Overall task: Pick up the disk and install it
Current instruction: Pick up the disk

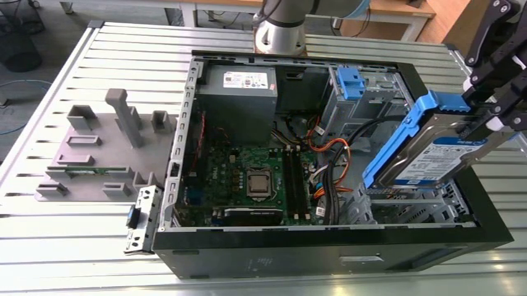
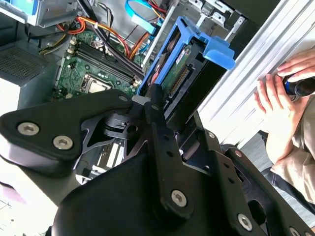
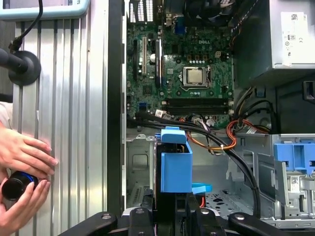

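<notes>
In the exterior view the gripper [image 1: 484, 120] pinches the disk [image 1: 424, 151] by one end and holds it tilted above the case's [image 1: 329, 243] bay [image 1: 411, 203], likely for sliding it in. The second wrist view adds the disk's connector edge and a person's hand [image 2: 275, 93] nearby. The first wrist view adds the motherboard [image 3: 192, 73] beyond.

The arm's grey base column [image 1: 284, 28] stands at twelve o'clock in the exterior view; the black gripper [image 1: 484, 120] hangs at two o'clock, reaching down toward seven o'clock. Its jaws are clamped on the disk [image 1: 432, 154], held tilted.
</notes>
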Available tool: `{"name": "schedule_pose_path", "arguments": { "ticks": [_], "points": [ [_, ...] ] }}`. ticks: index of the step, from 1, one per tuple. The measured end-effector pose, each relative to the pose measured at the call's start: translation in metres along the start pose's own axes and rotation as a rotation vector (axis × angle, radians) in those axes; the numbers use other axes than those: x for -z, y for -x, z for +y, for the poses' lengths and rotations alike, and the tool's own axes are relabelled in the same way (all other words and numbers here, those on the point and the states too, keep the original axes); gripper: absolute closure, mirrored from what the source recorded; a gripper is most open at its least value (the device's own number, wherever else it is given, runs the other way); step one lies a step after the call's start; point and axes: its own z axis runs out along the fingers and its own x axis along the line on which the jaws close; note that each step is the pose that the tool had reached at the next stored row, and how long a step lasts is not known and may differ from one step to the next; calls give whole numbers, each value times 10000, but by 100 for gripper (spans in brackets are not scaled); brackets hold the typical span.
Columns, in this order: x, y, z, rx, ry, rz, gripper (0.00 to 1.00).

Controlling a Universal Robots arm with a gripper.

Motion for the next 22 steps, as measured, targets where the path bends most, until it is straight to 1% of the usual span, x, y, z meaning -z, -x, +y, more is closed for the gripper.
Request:
{"name": "schedule_pose_path", "arguments": {
  "ticks": [2, 4, 11, 12, 22],
  "points": [
    [-8, 1, -36, 0, 3, 1, 65],
    [-22, 2, -58, 0, 3, 2, 65],
    [-80, -4, -90, -1, 3, 3, 65],
    [-111, -6, -100, 0, 3, 2, 65],
    [-121, -6, -109, 57, 4, 6, 65]
  ]
}}
